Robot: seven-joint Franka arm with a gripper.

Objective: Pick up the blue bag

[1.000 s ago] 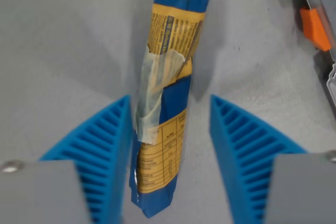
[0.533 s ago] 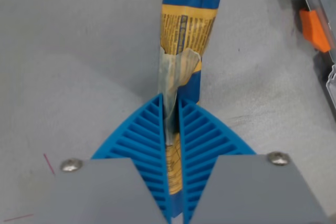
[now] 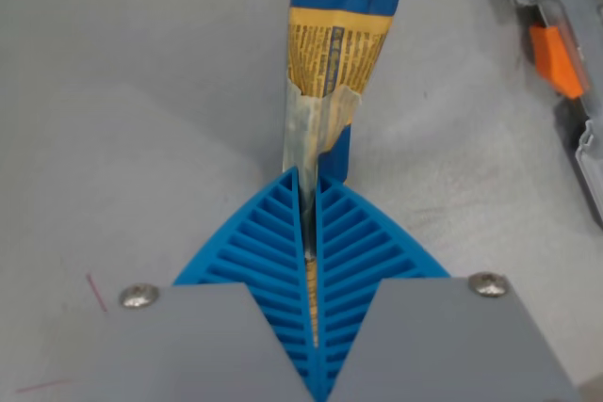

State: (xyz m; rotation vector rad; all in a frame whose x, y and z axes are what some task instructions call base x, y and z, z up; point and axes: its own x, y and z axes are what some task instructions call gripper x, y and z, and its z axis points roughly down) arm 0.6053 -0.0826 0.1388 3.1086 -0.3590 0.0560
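Your pincer (image 3: 308, 233) is clenched on the blue bag (image 3: 334, 54): the two blue ribbed fingers (image 3: 259, 251) meet almost edge to edge at the middle of the wrist view, with only a thin sliver of the bag's yellow and clear wrapping pinched in the seam between them. From that seam the bag runs straight up toward the top edge of the picture, so you are gripping it near its middle while about half its length sticks out beyond the fingertips. The bag is long and narrow, folded or rolled on itself, with a blue crumpled top, a yellow panel of small dark print below it, and a strip of clear glossy film creased down the side nearest the fingers. The fingers are wedge-shaped with open slats like a comb, and each is fixed to a flat grey block with a silver screw (image 3: 139, 296). Under it all lies a grey, faintly speckled table (image 3: 132, 120) with a thin red mark (image 3: 96, 292) near the wrist view's left. At the wrist view's right edge sits a grey case (image 3: 565, 7) with an orange latch (image 3: 554, 58), well apart from the bag.
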